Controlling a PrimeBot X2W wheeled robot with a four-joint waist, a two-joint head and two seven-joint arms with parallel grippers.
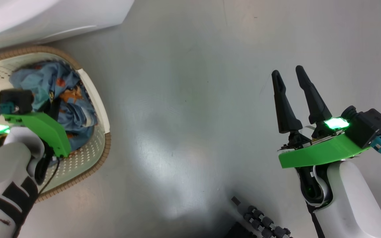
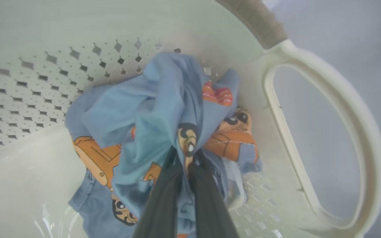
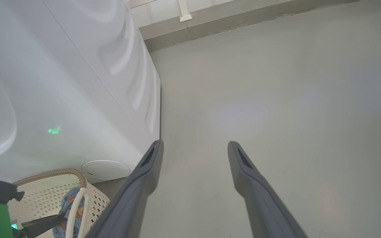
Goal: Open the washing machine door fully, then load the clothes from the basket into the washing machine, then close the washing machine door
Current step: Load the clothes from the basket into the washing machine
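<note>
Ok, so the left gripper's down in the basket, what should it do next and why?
Probably lift the left gripper straight up. Its fingers are shut on a fold of the light blue clothes, bunched in the cream basket, so raising should draw them clear of its wall before any carry toward the washing machine.

The floor (image 1: 190,82) is smooth, pale grey and slightly glossy. In the head view a soft whitish sheen (image 1: 164,148) of reflected light lies across its middle, and a dim shadow (image 1: 207,218) darkens it near the bottom edge. A few tiny dark specks dot the surface. In the right wrist view the floor runs back to a darker grey-brown baseboard (image 3: 243,21), with a pale wall (image 3: 157,7) above it. A white post (image 3: 184,13) comes down against that baseboard. The light is even and diffuse.
</note>
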